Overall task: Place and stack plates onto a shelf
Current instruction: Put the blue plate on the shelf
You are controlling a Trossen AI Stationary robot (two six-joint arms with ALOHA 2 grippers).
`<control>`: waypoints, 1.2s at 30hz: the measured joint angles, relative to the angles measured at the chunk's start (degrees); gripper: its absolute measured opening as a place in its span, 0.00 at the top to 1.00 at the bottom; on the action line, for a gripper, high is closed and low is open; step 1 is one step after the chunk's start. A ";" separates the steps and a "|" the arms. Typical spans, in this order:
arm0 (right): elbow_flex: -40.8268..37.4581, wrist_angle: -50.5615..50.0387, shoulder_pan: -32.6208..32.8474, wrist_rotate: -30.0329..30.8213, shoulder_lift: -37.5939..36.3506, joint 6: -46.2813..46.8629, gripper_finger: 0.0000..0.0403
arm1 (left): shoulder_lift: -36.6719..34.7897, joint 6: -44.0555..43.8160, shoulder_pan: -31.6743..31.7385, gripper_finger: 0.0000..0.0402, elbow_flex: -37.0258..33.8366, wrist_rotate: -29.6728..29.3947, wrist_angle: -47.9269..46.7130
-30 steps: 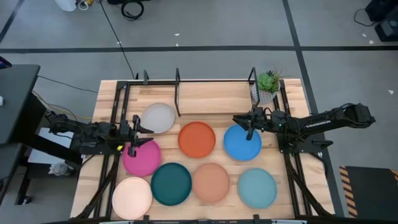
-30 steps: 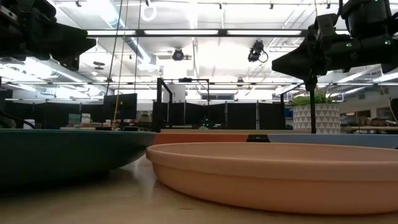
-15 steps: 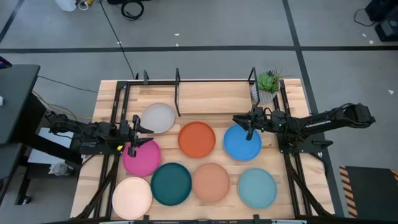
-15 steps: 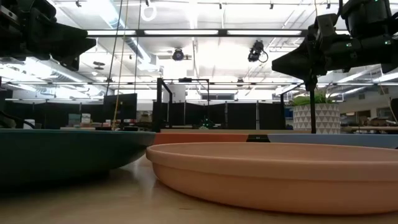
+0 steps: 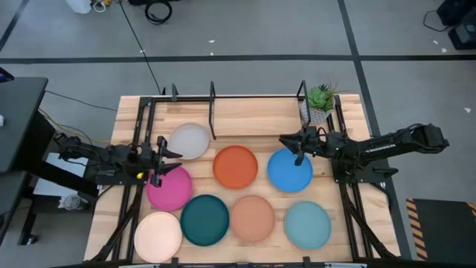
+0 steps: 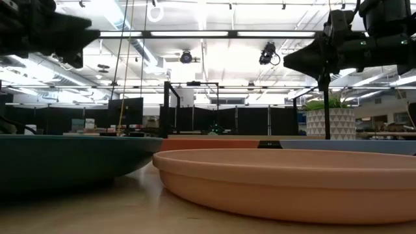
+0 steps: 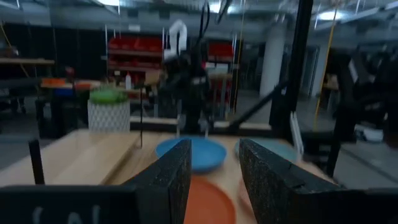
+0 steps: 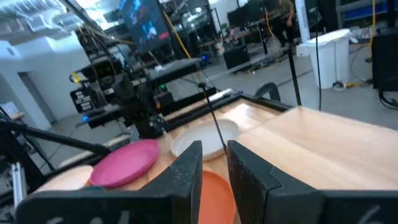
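The left gripper (image 5: 158,160) has risen a little since a second ago, and in the low view it now sits higher; the right gripper (image 5: 298,147) has barely shifted. Neither holds anything — both pairs of jaws stand slightly apart with only air between them.

Straight ahead of the left jaws lies the orange plate (image 5: 235,167), the blue plate (image 7: 191,154) beyond it; the magenta plate (image 5: 169,187) sits just under them and the grey-white plate (image 5: 190,141) beside them. The right jaws hang over the far rim of the blue plate.

Bare wood stays open ahead of both grippers, between the plates and the shelf (image 5: 213,110) along the far edge of the table (image 5: 253,115). Cream (image 5: 158,237), teal (image 5: 204,219), tan (image 5: 253,218) and aqua (image 5: 307,225) plates line the front edge, nearly touching.

From table height the tan and teal rims fill the lower part of the view — the orange and blue rims show behind them. The potted plant (image 5: 320,100) stands by a shelf post.
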 joint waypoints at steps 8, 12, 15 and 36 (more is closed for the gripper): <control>0.00 0.69 0.00 -0.54 0.00 -0.38 0.80 | -0.01 -0.02 0.01 0.65 -0.01 -0.01 6.15; 0.84 -6.07 0.02 -7.91 0.01 -0.28 0.80 | 0.00 -0.09 0.02 0.65 -0.01 -0.01 6.58; 5.55 -20.83 0.57 -8.49 0.34 0.73 0.80 | 0.00 -0.07 0.01 0.65 -0.01 -0.01 6.68; 41.32 -78.02 26.14 -0.06 33.79 4.71 0.71 | 0.00 1.23 0.02 0.64 0.00 -2.00 4.99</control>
